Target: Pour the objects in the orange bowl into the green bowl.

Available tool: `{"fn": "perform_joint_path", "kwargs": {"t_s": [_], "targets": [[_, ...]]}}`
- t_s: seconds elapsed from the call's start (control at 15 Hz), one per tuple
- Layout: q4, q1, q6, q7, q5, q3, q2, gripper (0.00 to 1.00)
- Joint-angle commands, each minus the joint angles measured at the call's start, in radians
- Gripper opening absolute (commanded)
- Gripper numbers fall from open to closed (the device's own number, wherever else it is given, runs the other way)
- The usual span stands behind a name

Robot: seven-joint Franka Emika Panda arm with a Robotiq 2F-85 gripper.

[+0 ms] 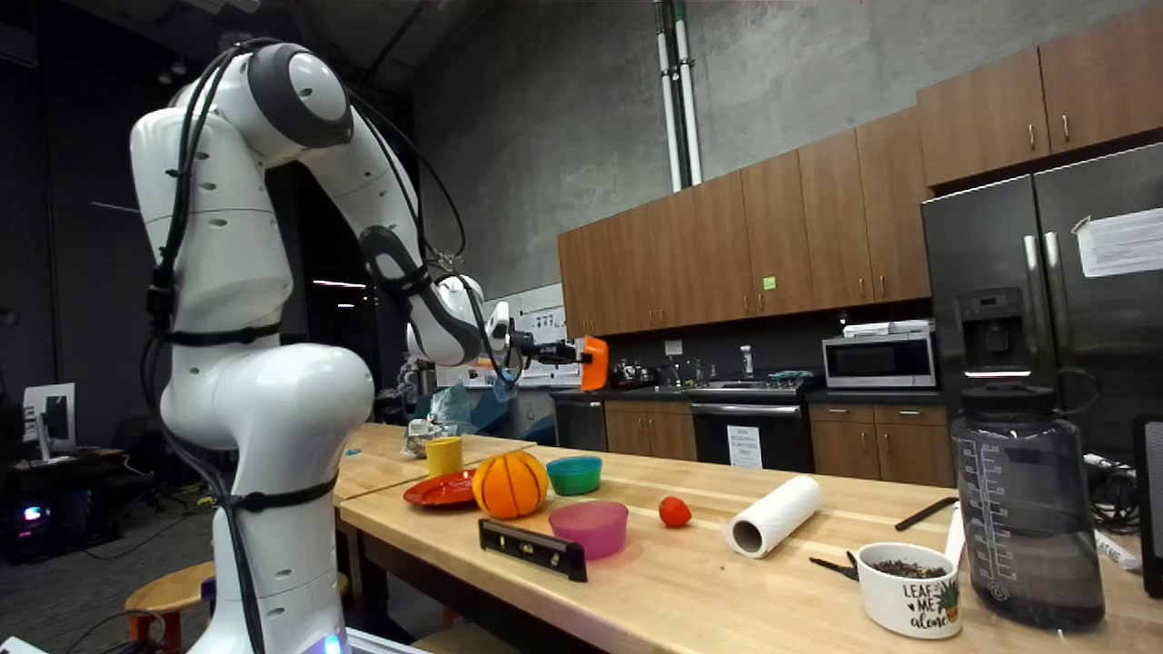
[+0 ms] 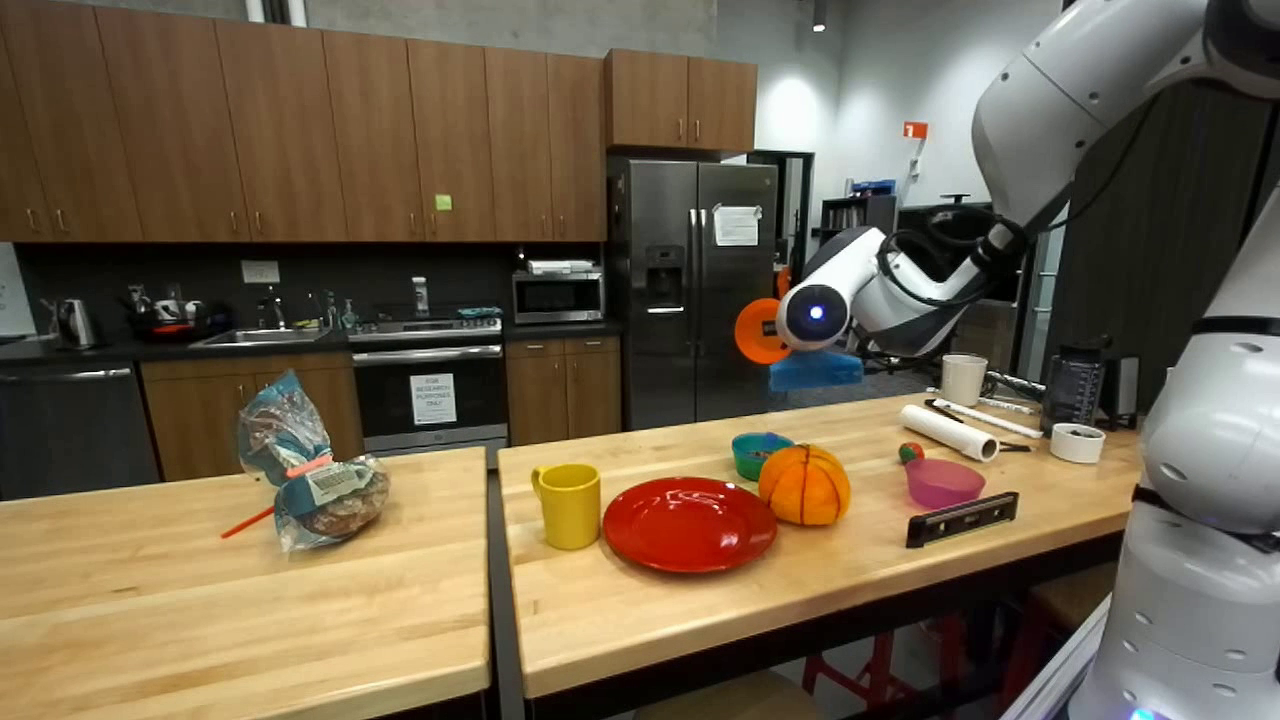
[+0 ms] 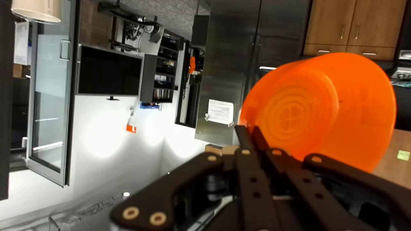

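Orange bowl (image 3: pixel 359 106) hangs tipped on its side in the air, well above the long table (image 1: pixel 690 599) and, by both exterior views, over the green bowl (image 1: pixel 576 483); nothing loose shows inside it. I'd judge it light, thin plastic, slick and slightly bendy, unlikely to break, and best pinched at the rim, though a weak hold could let it twist. The gripper (image 3: pixel 250 131) is closed down, its fingertips (image 3: pixel 243 136) clamped together on that rim

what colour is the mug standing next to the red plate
Yellow; the mug shows best in an exterior view.
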Motion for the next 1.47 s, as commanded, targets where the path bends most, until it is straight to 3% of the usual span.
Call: {"fn": "perform_joint_path", "kwargs": {"t_s": [0.0, 0.2, 0.47, 0.53, 0.67, 0.73, 1.07, 1.13, 1.4], "targets": [[0.05, -0.043, 0.175, -0.16, 0.116, -0.067, -0.041, 0.01], [0.081, -0.084, 0.328, -0.335, 0.268, -0.126, -0.037, 0.01], [0.095, -0.114, 0.47, -0.65, 0.552, -0.217, -0.013, 0.01], [0.092, -0.145, 0.501, -0.735, 0.638, -0.212, -0.002, 0.01], [0.09, -0.158, 0.513, -0.905, 0.81, -0.229, 0.012, 0.01], [0.09, -0.115, 0.503, -0.99, 0.891, -0.279, 0.015, 0.01], [0.108, -0.063, 0.429, -1.408, 1.292, -0.35, 0.042, 0.01], [0.116, -0.148, 0.416, -1.493, 1.381, -0.271, 0.058, 0.01], [0.183, -0.219, 0.345, -1.722, 1.567, -0.23, 0.122, 0.01]]}}
